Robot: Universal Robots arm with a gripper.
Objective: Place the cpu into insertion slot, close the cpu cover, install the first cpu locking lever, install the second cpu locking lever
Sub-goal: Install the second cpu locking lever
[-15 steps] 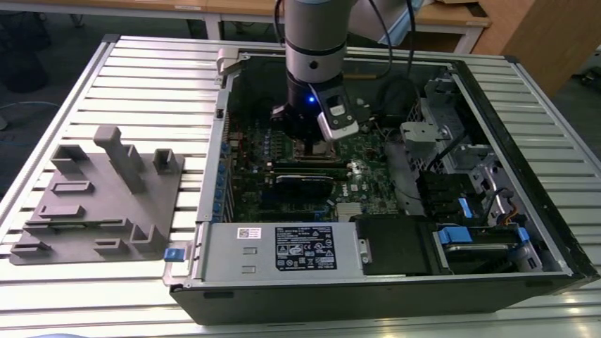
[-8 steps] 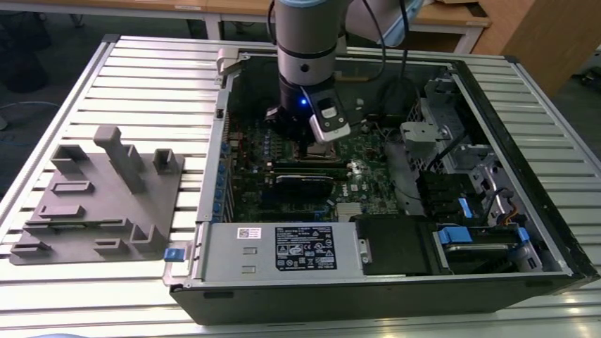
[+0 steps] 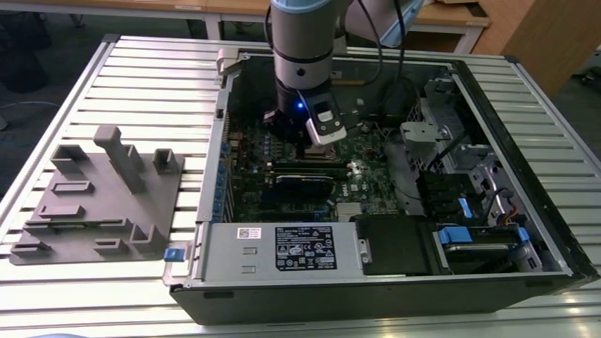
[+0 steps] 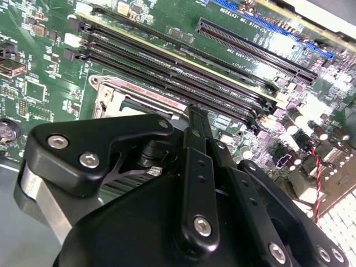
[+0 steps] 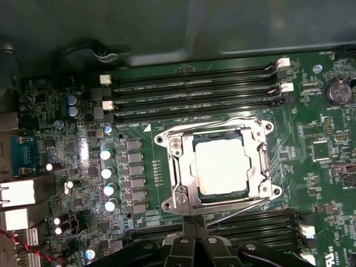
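- First wrist view gives you the cpu seated at centre frame, cover shut over it.
- Exterior view hides both behind the gripper; whether its fingers are spread, you cannot tell.

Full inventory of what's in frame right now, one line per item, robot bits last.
cpu: 1, silvery-tan, seated in the socket on the motherboard
cpu cover: 1, silvery metal frame, lying down around the cpu
locking levers: thin silvery wires along the socket edges; count and latch state unclear
motherboard: 1, green, inside the case
memory slots: several, long and black, on both sides of the socket
computer case: 1, black, open, lying on the table
power supply: 1, grey, at the case's near edge
fixture block: 1, grey, on the exterior view's left
slatted table: 1, silvery
arm: 1, grey, above the socket
tool: 1, black, beside the socket
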